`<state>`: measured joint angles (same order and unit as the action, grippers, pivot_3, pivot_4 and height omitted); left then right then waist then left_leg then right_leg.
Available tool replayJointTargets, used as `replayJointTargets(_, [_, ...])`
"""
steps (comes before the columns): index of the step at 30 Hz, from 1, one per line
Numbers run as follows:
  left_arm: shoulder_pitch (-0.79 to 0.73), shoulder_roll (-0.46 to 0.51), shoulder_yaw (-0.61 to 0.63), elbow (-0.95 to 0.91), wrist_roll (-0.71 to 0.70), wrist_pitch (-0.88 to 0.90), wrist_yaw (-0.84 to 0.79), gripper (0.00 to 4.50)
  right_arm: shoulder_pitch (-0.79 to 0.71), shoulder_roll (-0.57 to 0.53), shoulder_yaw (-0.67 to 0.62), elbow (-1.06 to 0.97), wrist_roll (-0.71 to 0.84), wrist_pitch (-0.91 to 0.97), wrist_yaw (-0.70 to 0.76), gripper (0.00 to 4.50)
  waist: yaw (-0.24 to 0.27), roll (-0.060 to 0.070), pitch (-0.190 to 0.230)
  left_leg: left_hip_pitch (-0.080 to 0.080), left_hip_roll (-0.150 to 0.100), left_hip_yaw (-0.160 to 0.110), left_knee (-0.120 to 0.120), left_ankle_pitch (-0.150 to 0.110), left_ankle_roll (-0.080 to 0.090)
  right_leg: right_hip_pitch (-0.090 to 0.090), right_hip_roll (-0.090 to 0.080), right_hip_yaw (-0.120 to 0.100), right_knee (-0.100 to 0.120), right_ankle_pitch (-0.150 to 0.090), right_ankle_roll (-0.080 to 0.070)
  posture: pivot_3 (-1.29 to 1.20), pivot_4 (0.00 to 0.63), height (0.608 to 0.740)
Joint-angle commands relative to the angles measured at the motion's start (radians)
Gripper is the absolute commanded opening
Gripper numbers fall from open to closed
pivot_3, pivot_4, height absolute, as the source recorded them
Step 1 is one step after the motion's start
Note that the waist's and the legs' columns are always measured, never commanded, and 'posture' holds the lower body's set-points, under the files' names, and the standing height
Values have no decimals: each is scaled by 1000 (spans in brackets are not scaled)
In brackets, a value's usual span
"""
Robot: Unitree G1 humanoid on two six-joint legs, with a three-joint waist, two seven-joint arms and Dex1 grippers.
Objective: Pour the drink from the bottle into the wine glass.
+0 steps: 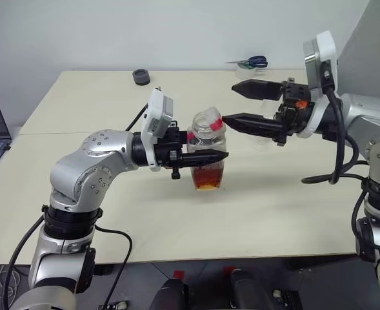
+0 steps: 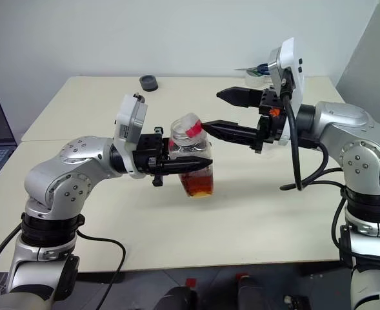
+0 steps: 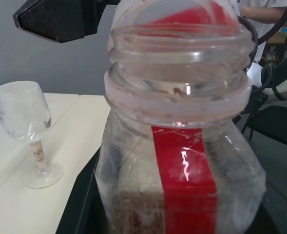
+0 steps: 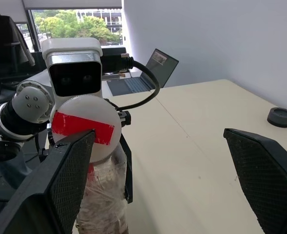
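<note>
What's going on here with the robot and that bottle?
The left gripper is shut on a small clear bottle of reddish drink, holding it above the table. The right gripper is open right at the bottle's cap, which sits tilted on the neck. The wine glass stands empty nearby; nothing poured yet.

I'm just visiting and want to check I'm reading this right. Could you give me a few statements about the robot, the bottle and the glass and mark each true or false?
1. The left gripper is closed around the bottle. True.
2. The right gripper is clamped shut. False: its fingers stand wide apart beside the bottle's cap.
3. The drink fills the bottle to the neck. False: it sits only in the lower part.
4. The wine glass stands upright on the table. True.
5. The wine glass already holds the drink. False: it looks empty.
</note>
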<state>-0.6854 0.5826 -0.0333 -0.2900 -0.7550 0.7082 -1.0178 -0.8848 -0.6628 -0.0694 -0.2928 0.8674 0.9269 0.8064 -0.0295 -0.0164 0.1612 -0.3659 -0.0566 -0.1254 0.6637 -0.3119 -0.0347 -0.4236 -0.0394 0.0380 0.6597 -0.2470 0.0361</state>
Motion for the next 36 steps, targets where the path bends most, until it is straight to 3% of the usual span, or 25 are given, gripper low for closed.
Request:
replayJointTargets(1, [-30,-4,15,-15,1,-28,-7,1757,-9,-7,-28,-28,17,-4,-1,4473,0,0,0,0,0,0,0,0,0,0,0,0,0,0,0,0,150,740])
replayJointTargets(23, [-33,-8,18,-16,9,-26,1,1757,-48,56,-14,-37,96,36,-17,4473,0,0,0,0,0,0,0,0,0,0,0,0,0,0,0,0,150,740])
replayJointTargets(36, [-25,-13,24,-32,7,-19,15,1757,-70,116,19,-26,62,17,-29,4473,-1,0,0,0,0,0,0,0,0,0,0,0,0,0,0,0,150,740])
